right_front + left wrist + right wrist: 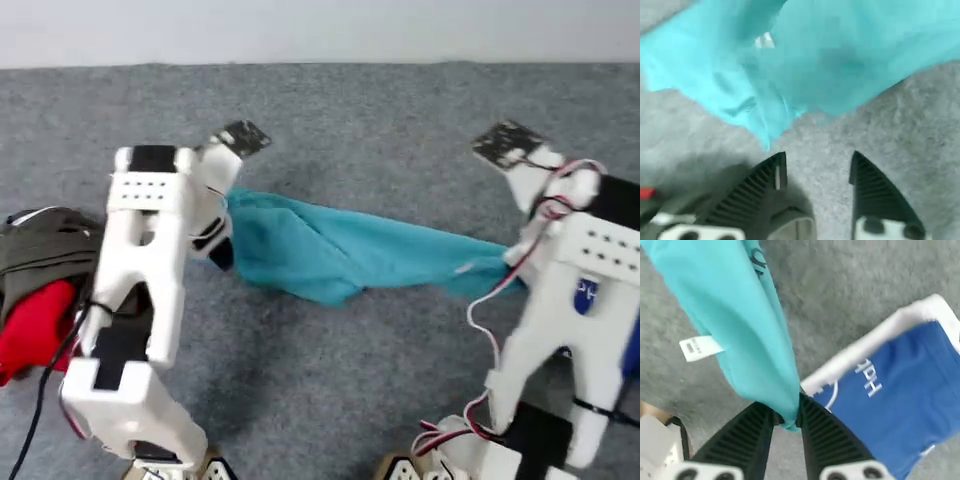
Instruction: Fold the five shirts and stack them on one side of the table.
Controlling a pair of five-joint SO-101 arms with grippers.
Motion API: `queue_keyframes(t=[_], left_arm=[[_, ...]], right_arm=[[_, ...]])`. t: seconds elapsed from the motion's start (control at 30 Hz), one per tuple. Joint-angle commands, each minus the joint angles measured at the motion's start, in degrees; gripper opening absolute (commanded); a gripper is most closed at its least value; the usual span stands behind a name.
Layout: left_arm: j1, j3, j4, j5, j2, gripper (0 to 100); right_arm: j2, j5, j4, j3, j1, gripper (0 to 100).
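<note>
Soft, matt teal cloth shirt; rough, felt-like grey table covering. Black, ribbed, matt plastic right gripper.

- My arms are white, blocky shells dotted with screw holes;
- my fingers are black and ribbed;
- red, white and black cables loop behind my right gripper.

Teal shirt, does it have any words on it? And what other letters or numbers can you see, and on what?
Nothing reads clearly.
On the teal shirt, the white tag: print too small to read.
On the teal shirt, the dark print: blurred and cut off.
On the blue fabric, the white letters: upside down and blurred.
Through the opening in the right arm, the same letters: too small to read.
</note>
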State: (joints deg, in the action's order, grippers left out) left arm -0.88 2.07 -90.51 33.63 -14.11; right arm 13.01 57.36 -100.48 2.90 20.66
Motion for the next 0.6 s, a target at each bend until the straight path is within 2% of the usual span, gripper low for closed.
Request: queue_keyframes(t=[0.0, 0.37, 0.57], left_arm=[[2.02, 0.22, -1.41, 3.08, -1.93, 23], [12.75, -0.04, -2.64, 4.13, -3.34, 23], [13.98, -1.36, 0.35, 4.13, -7.47, 23]], right_arm=[[1.8, 2.55, -2.15, 0.18, 2.86, 0.9], [1.71, 2.37, -1.98, 0.09, 1.54, 1.0], [1.89, 2.37, -2.07, 0.09, 1.71, 1.0]])
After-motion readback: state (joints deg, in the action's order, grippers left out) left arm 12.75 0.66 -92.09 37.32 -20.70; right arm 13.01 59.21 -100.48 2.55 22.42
